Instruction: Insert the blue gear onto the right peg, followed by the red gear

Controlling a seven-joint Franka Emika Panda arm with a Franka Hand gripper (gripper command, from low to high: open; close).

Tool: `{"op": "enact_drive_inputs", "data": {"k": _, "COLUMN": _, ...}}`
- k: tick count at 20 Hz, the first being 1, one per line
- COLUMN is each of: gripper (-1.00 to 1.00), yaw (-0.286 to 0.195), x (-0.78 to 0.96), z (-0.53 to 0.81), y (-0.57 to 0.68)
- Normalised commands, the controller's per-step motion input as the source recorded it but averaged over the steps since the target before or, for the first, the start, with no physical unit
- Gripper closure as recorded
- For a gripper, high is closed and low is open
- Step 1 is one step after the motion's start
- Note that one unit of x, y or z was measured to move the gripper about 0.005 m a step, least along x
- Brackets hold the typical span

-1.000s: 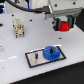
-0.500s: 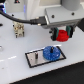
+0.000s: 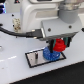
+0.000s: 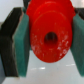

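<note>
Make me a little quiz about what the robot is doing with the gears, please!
1. True or false: the red gear sits between the gripper fingers.
2. Where is the blue gear? A) on the base plate B) in the gripper C) off the table
3. Fill in: in the exterior view the red gear is just ____ the blue gear.

Key: 1 true; 2 A; 3 above

Glossy white table (image 3: 15, 70) in bright light, blurred dark clutter behind at the far edge.
</note>
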Motion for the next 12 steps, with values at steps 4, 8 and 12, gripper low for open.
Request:
{"op": "enact_drive_inputs", "data": {"k": 4, "gripper": 1.0, "yaw": 0.0, "x": 0.07, "z": 0.01, "y": -0.09}}
{"op": "enact_drive_inputs", "data": {"k": 8, "gripper": 1.0, "yaw": 0.0, "x": 0.04, "z": -0.02, "y": -0.02}}
{"op": "enact_drive_inputs", "data": {"k": 12, "gripper": 1.0, "yaw": 0.0, "x": 0.0, "z": 0.13, "y": -0.01}}
